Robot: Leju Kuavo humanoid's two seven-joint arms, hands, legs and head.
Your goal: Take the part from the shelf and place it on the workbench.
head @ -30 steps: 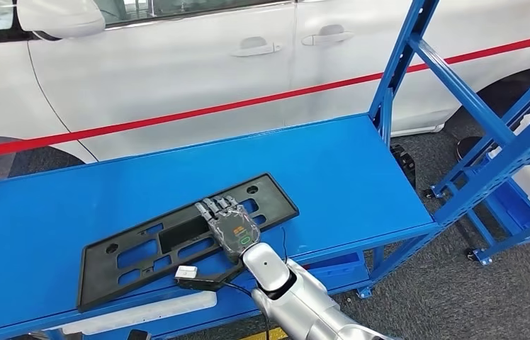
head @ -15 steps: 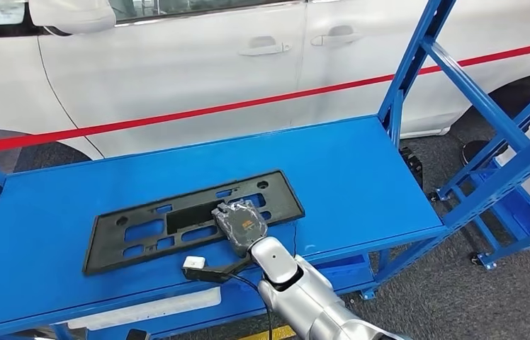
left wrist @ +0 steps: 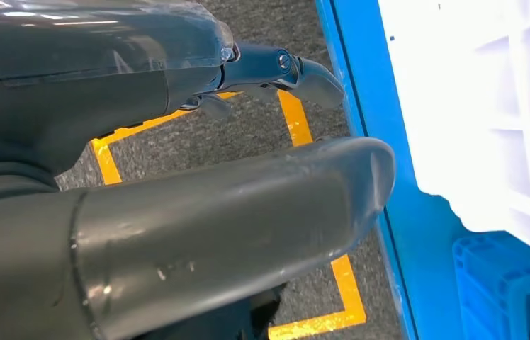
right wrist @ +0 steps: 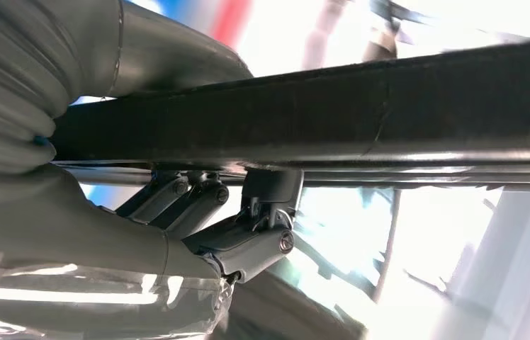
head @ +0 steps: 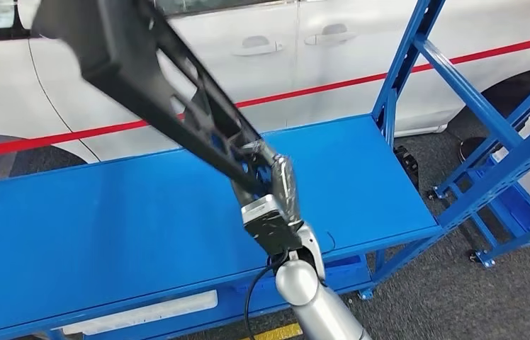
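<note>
Risk: While the right hand (head: 274, 185) carries the long black part (head: 156, 78) by one end only, the free end reaches up toward the head camera; a quick swing could, by this reading, knock it against the camera.
Cause: A long lever on a short grip. The far end looks liable to sag or twist in the fingers, and the plate might slip out if the wrist turns sharply.
Part: Clear of the blue shelf deck, held in the air at a steep slant, its lower end at the hand and its upper end running out of the head view's top left corner.
Right hand: Clamped on the part's edge. The right wrist view shows the thumb (right wrist: 170, 49) on one face of the dark bar (right wrist: 390, 106) and the fingers (right wrist: 248, 241) hooked under the other.
Right arm: The silver forearm (head: 312, 304) rises from below, wrist raised above the deck's front edge, thumb side of the hand turned toward the camera.
Left hand: In the left wrist view the left hand (left wrist: 177, 212) holds nothing, hanging by the yellow floor marking (left wrist: 305, 142) and a white crate (left wrist: 489, 106); how wide the fingers stand cannot be told.
Stage: Lift done, by the look of it; the carry to the workbench is not yet made.
</note>
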